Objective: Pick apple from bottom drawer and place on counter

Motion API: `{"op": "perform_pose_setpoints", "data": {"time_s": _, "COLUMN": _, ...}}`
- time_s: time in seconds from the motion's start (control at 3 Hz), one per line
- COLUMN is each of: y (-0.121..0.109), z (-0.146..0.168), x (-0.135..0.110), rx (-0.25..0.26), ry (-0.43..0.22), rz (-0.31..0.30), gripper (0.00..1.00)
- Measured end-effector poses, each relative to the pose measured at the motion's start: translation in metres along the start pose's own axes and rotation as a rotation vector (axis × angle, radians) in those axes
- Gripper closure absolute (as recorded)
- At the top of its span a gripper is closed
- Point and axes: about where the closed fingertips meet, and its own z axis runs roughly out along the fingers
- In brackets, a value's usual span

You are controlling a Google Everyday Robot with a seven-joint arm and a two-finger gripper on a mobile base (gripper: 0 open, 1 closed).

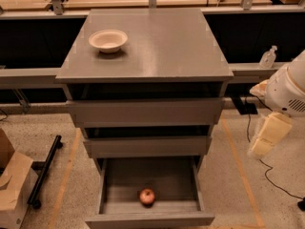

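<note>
The apple (147, 196) is small and red and lies near the front of the bottom drawer (149, 218), which is pulled fully out at the foot of the grey cabinet. The counter (157, 44) is the cabinet's flat grey top. My gripper (265, 138) hangs from the white arm (289, 86) at the right edge of the view, beside the cabinet at about the middle drawer's height. It is well above and to the right of the apple and holds nothing that shows.
A cream bowl (108, 40) sits on the counter's back left. Two upper drawers (145, 112) stand slightly open above the bottom one. A cardboard box (12, 185) and a black bar (44, 171) lie on the floor at left. Cables (259, 163) trail at right.
</note>
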Motion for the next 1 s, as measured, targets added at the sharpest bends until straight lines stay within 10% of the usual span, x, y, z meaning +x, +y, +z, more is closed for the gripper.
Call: {"op": "perform_pose_setpoints", "data": {"time_s": 1.0, "y": 0.018, "z": 0.089, "x": 0.000, "rx": -0.117, "ry": -0.096, "rz": 0.050, "gripper": 0.00}}
